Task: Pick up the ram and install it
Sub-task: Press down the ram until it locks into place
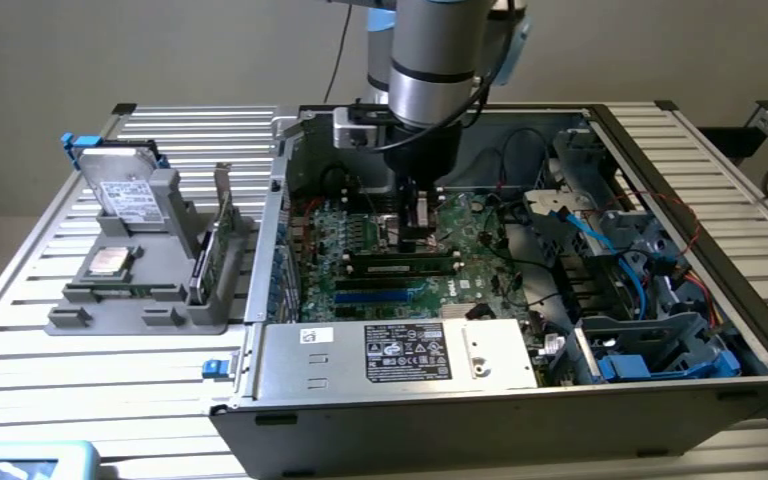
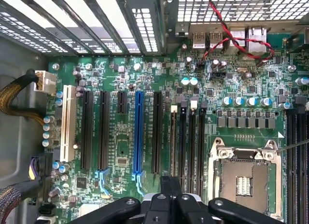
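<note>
You are looking at the hand (image 1: 420, 222) lowered inside the open computer case (image 1: 704, 395), just above the motherboard (image 1: 471, 225), and its fingers are standing clenched together; in the exterior view the arm (image 1: 431, 60) is covering the board behind it, so you cannot tell if the fingertips are touching anything. In the wrist view the black fingers (image 2: 170, 185) are appearing closed, with their tips over the group of narrow slots beside the processor socket (image 2: 244, 178). The ram (image 1: 402, 266) is standing upright in a slot on the motherboard, just in front of the hand in the exterior view, as a thin dark-green stick with a row of black chips; its ends are hard to make out. In the wrist view a slim stick (image 2: 173, 137) is sitting in one narrow slot, seen from its edge only. On the desk (image 1: 37, 340) at the exterior view's left, a grey holder (image 1: 144, 300) is carrying a silvery chip (image 1: 107, 262) and an upright card (image 1: 223, 225).
</note>
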Controlling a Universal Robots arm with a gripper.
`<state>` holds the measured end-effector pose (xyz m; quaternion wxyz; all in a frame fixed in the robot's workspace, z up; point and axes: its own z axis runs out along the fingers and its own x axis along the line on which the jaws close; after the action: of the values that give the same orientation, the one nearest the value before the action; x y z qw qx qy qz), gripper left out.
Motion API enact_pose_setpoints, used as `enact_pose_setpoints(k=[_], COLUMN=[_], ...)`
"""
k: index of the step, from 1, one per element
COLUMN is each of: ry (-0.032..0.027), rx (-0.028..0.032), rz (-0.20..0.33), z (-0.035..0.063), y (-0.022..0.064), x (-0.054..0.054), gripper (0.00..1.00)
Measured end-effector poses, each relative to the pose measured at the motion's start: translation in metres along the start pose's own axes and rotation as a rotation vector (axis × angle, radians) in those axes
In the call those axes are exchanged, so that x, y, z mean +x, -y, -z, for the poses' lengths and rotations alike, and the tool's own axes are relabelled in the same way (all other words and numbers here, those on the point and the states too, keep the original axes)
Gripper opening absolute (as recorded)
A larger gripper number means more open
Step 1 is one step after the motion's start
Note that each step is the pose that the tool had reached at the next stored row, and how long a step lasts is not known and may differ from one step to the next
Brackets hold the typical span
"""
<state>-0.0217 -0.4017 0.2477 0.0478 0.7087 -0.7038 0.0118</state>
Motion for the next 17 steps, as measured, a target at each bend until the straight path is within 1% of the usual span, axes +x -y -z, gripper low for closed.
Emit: enact_pose_setpoints(k=[2,11,13,17], ry=[0.0,-0.0001,0.0007,0.0036], rx=[0.0028,0.0028,0.0011,-0.0036], rz=[0.0,0.0,-0.02,-0.075], z=[0.0,0.0,0.0,-0.0003], y=[0.0006,0.0007,0.0007,0.0007], x=[0.0,0.0,0.0,0.0], gripper=[0.11,0.11,0.11,0.11])
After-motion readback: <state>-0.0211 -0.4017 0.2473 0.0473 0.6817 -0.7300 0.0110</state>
